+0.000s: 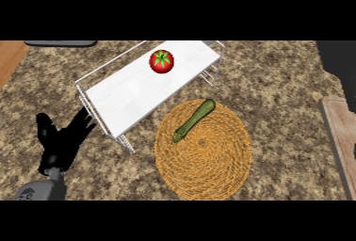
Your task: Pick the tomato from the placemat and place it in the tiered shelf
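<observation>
Red tomato (161,61) sits at the shelf's (132,99) far end, ahead and rightward of the left hand (59,149), which rests empty, fingers spread, beside the shelf's near corner.

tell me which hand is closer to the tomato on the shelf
Left, as far as shows. The left hand rests open beside the shelf's near end, below and left of the tomato, apart from it. The right hand is not in view.
</observation>
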Tool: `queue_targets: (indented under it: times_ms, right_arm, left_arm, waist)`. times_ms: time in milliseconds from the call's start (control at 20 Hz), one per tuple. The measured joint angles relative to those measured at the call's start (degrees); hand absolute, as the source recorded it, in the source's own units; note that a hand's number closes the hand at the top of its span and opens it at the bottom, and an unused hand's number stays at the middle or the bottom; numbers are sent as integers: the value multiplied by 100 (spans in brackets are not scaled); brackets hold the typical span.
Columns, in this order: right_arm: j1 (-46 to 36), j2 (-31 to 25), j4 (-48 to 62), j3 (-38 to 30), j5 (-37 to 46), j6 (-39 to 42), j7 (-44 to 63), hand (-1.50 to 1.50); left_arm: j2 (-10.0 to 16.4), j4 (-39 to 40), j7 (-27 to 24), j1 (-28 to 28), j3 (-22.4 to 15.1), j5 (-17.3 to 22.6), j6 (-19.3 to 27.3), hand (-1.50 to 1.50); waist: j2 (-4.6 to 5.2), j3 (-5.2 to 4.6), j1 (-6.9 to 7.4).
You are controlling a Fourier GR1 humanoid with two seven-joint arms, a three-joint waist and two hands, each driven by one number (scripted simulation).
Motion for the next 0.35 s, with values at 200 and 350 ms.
queue_targets:
  times_ms: [200,350]
  right_arm:
    - [189,-548,206,-212,-184,400,-76,-150]
    - [314,-903,381,-288,-261,834,-227,-150]
  left_arm:
    - [-44,-141,-6,95,-50,-7,-6,0]
    - [-52,-134,57,43,-62,-9,-9,0]
  waist:
    - [10,3,37]
    - [34,5,74]
